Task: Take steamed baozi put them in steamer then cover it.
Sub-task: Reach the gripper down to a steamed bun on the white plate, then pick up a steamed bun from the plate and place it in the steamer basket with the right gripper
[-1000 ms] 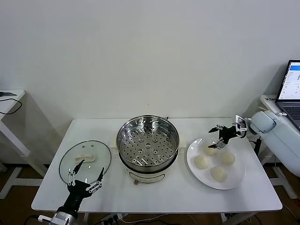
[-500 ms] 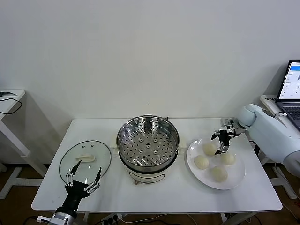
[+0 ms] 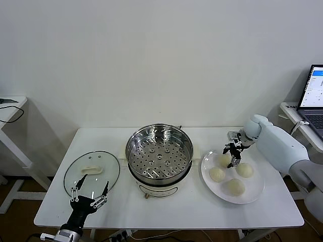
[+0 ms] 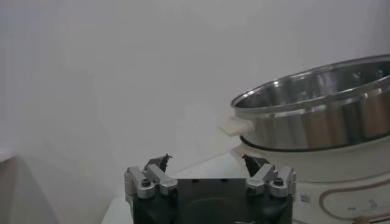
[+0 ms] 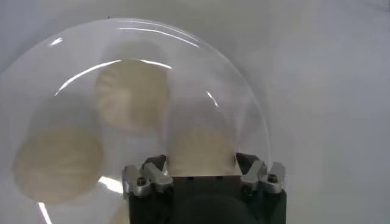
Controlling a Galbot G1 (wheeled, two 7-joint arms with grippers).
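The right claw point(image 3: 232, 156) reaches down over the white plate point(image 3: 255, 189), its fingers straddling one of four buns point(image 5: 201, 146), though I cannot tell whether they grip it. The empty steamer point(image 3: 159, 151) sits mid-surface, its glass lid point(image 3: 92, 171) lying beside it. The left claw point(image 3: 91, 190) hangs spread apart near the lid.

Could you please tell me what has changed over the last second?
The right gripper moved inward and down over the white plate, its fingers now straddling the rear-left baozi. The left gripper, cover and steamer stayed put.
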